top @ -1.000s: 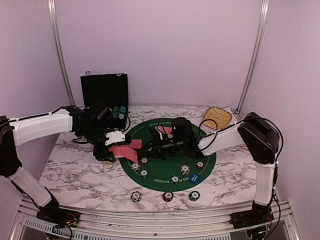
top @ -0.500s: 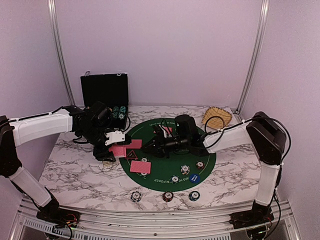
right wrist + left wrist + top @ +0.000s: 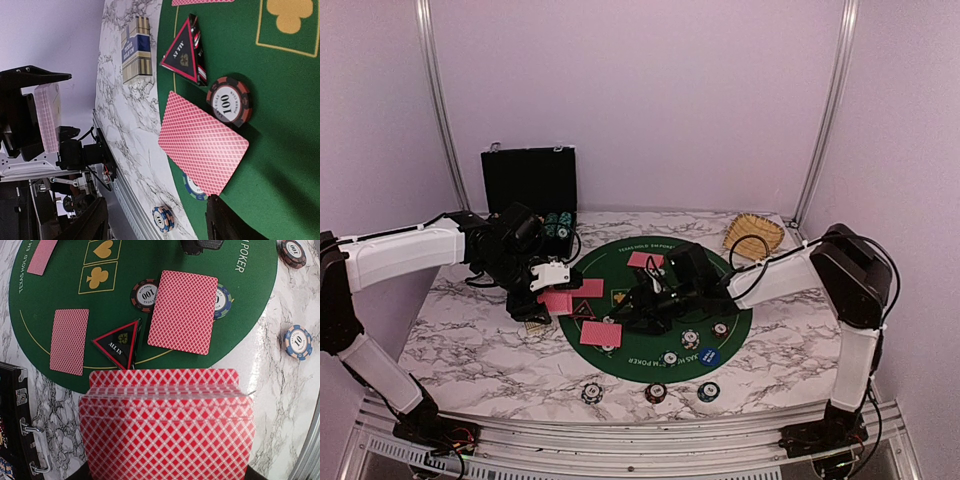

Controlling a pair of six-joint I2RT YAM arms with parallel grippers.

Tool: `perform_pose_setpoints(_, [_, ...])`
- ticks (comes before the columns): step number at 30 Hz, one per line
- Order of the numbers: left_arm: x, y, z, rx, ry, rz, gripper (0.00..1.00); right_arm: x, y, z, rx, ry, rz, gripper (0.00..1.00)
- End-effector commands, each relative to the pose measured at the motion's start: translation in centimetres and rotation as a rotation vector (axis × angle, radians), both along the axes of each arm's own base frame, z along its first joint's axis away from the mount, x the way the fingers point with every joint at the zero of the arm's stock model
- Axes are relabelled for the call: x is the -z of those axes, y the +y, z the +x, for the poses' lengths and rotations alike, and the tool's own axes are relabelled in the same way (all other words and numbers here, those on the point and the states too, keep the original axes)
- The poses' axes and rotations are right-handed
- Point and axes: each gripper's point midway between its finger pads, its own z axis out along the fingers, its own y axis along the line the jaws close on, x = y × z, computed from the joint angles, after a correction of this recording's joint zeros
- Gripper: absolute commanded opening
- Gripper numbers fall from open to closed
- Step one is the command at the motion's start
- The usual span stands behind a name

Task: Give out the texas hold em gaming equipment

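Observation:
My left gripper (image 3: 544,284) is shut on a deck of red-backed playing cards (image 3: 167,425) at the green mat's left edge. The deck hides its fingers in the left wrist view. My right gripper (image 3: 156,204) is open and empty, low over the mat just right of a single card (image 3: 202,147). That card (image 3: 183,311) lies face down, half covering a blue chip (image 3: 223,300), next to a black-red 100 chip (image 3: 144,293). The red-black triangle marker (image 3: 119,342) leans beside it. Two more cards (image 3: 69,341) (image 3: 645,260) lie on the mat.
The green mat (image 3: 620,360) also holds several chips (image 3: 691,338) and a blue button (image 3: 709,354). Three chips (image 3: 656,392) sit on the marble near the front edge. An open black case (image 3: 530,190) stands back left, a wicker basket (image 3: 753,235) back right, and a card box (image 3: 136,47) by the mat.
My right gripper opened and let go of a card, which now lies on the mat's front left. It then drew slightly right. The left arm held still with the deck.

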Motion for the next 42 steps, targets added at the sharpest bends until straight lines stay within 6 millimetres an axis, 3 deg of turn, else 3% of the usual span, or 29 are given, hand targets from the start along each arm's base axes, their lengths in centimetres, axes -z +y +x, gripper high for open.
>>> perform_pose_setpoints(1, [-1.0, 0.1, -0.3, 0.005, -0.022, -0.025, 0.41, 1.8, -0.3, 0.3, -0.002, 0.015, -0.016, 0.65])
perform_pose_setpoints(14, [-1.1, 0.1, -0.3, 0.005, -0.024, -0.022, 0.41, 5.0, -0.7, -0.7, -0.008, 0.093, 0.01, 0.62])
perform_pose_setpoints(27, [-1.2, 0.3, -0.3, 0.005, -0.028, -0.016, 0.41, 7.1, -0.2, 0.1, 0.016, 0.139, 0.04, 0.58])
perform_pose_setpoints(42, [-1.3, 0.3, -0.3, 0.007, -0.03, -0.011, 0.41, 7.3, 0.4, 0.7, 0.056, 0.199, 0.136, 0.48])
